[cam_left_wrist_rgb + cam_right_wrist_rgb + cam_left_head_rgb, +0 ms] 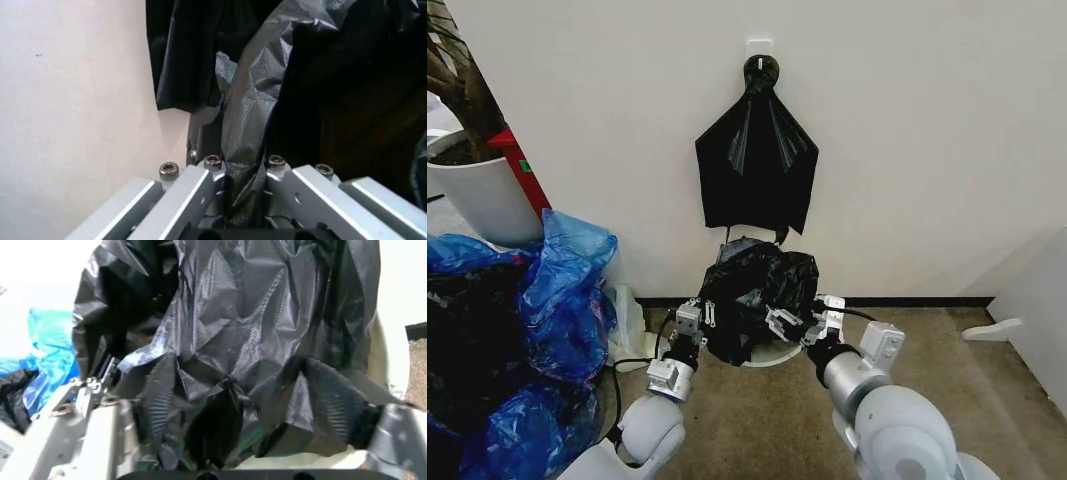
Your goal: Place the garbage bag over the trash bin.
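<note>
The black garbage bag (757, 295) lies crumpled over the top of the cream-white trash bin (774, 359), which stands against the wall; only a strip of the bin's side shows below the plastic. My left gripper (699, 318) is at the bag's left side, shut on a twisted fold of it (245, 150). At the bag's right side my right gripper (799, 322) stands open, its fingers spread wide with bulging bag folds (247, 340) between them. Behind those folds the bin's pale wall (383, 360) shows.
A fan-shaped black plastic bundle (757, 165) hangs from a wall hook right above the bin. Blue translucent bags (557, 300) pile up at the left, with a white plant pot (482, 195) behind them. Bare brown floor (957, 360) lies to the right.
</note>
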Tool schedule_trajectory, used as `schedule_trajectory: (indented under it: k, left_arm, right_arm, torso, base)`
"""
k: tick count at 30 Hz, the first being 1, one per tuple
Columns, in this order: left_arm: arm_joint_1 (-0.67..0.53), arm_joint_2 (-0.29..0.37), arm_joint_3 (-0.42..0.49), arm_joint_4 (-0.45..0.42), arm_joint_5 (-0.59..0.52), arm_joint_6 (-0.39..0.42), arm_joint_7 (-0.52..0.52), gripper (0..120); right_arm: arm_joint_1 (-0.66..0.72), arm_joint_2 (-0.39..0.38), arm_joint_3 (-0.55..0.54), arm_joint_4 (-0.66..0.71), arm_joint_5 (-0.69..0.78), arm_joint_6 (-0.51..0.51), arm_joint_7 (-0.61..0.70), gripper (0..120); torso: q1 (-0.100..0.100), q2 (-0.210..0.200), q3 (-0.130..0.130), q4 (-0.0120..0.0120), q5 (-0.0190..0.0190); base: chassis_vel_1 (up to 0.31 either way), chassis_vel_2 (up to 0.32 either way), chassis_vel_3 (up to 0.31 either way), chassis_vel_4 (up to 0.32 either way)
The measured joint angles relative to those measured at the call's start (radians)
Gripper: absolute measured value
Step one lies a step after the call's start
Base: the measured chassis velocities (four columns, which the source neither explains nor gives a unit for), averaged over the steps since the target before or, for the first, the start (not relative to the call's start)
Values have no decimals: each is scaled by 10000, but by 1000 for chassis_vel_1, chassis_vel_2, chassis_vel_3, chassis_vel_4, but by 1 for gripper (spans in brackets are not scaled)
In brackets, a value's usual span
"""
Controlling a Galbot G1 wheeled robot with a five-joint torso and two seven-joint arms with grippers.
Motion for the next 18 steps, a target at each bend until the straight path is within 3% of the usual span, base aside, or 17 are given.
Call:
schedule_trajectory:
  k: [17, 18]
  left_arm:
    - [294, 238, -539, -391, -371, 69, 195, 1]
    - [294, 238, -539, -391, -371, 69, 195, 1]
  right_arm:
    - [-238, -110, 159, -189, -670, 140, -535, 0]
    - [-238, -110, 159, -189, -670, 140, -535, 0]
  torso:
    - [0, 0, 0, 1, 0]
    - [0, 0, 0, 1, 0]
  base:
    - [0, 0, 0, 0]
    - [0, 0, 0, 0]
